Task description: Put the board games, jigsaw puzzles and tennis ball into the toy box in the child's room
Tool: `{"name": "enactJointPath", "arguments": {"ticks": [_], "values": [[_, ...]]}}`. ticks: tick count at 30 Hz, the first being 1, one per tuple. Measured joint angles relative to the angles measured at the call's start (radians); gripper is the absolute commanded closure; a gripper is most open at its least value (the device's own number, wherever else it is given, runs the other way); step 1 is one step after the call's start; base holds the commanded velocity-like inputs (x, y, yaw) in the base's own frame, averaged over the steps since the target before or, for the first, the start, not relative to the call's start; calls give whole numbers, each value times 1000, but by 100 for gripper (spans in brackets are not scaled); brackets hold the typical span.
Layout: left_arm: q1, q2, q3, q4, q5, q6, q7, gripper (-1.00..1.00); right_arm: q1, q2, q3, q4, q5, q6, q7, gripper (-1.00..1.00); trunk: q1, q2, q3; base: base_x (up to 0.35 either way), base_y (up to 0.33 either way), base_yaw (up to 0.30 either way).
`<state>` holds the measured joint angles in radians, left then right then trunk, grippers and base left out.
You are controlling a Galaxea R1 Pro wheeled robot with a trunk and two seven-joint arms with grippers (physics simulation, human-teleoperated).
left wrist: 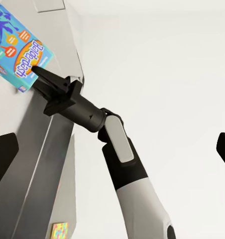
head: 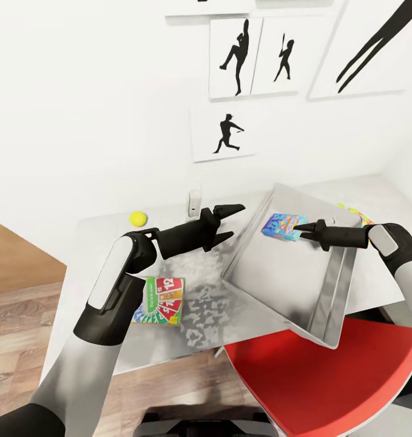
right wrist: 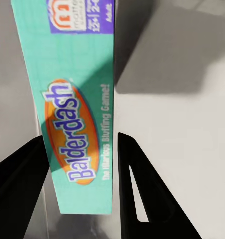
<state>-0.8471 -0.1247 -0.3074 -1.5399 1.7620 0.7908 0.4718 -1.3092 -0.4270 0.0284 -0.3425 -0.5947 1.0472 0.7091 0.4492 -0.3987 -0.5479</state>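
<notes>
So the right gripper (head: 298, 227) has the blue game box (head: 283, 226) pinched by its edge, holding it over the inside of the grey bin (head: 327, 309) on the desk (head: 96, 243). From the wrist camera the fingers (right wrist: 137, 194) sit either side of the box's narrow side, closed onto it. It looks like stiff, light cardboard with a glossy print, so I'd guess it can pivot or slide out of a thin edge pinch. Gripping near the middle of a long edge seems the safer bet.

The left gripper (head: 227, 221) is hanging over the desk just beside the bin, jaws spread, nothing in it.

Still out on the desk: the yellow-green-red game box (head: 163, 300) near the front, the little yellow ball (head: 138, 218) by the wall, and a bit of a puzzle (head: 358, 213) peeking out behind the bin. That ball will probably roll if nudged.
</notes>
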Motion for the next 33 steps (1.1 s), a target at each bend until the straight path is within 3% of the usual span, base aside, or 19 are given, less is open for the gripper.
{"name": "enactJointPath", "arguments": {"ticks": [18,33], "values": [[0,-1,0,2,-1,0,2,-100,0,0,0,-3,10,-1,9,100,0,0,-1,0,0,0],[1,1,0,2,-1,0,3,-100,-1,-2,-2,-25,-8,0,9,100,0,0,-16,0,0,0]]}}
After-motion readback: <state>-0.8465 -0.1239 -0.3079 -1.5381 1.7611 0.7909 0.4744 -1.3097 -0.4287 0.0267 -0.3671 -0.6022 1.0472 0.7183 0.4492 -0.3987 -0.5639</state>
